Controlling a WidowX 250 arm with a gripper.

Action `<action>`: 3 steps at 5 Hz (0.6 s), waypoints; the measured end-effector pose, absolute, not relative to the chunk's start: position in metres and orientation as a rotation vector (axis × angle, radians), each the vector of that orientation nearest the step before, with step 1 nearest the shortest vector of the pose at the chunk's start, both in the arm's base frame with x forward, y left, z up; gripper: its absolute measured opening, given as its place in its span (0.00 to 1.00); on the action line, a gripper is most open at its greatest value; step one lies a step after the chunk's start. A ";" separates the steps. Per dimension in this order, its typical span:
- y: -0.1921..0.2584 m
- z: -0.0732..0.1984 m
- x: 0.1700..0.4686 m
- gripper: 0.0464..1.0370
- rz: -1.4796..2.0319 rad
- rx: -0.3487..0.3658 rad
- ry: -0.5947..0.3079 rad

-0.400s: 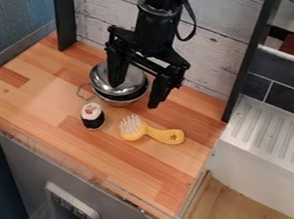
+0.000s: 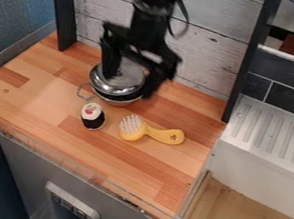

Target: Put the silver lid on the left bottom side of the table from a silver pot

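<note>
- The gripper [image 2: 127, 85], looking blurred, is hanging over the silver lid [image 2: 131, 82] and covering part of it; its fingers are standing apart, grasping nothing.
- A toy sushi piece [image 2: 93, 117] is standing just in front of the silver pot [image 2: 117, 99] on the table [image 2: 47, 92], and a yellow brush [image 2: 152, 132] (bristles and all) is lying to its right.
- The silver lid is sitting on the silver pot, hiding its inside.

We see the tool [image 2: 128, 85], fingers apart, over the lidded pot [image 2: 126, 85], at twelve o'clock on the surface [image 2: 51, 89].
</note>
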State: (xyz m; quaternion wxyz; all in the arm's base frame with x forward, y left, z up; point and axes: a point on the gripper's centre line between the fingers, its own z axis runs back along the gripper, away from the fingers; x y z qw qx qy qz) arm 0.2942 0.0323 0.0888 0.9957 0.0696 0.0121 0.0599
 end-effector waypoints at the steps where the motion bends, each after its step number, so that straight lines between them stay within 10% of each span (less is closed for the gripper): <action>1: 0.053 0.090 0.309 0.96 0.154 0.096 -0.013; 3: 0.074 0.078 0.341 0.96 0.179 0.112 -0.085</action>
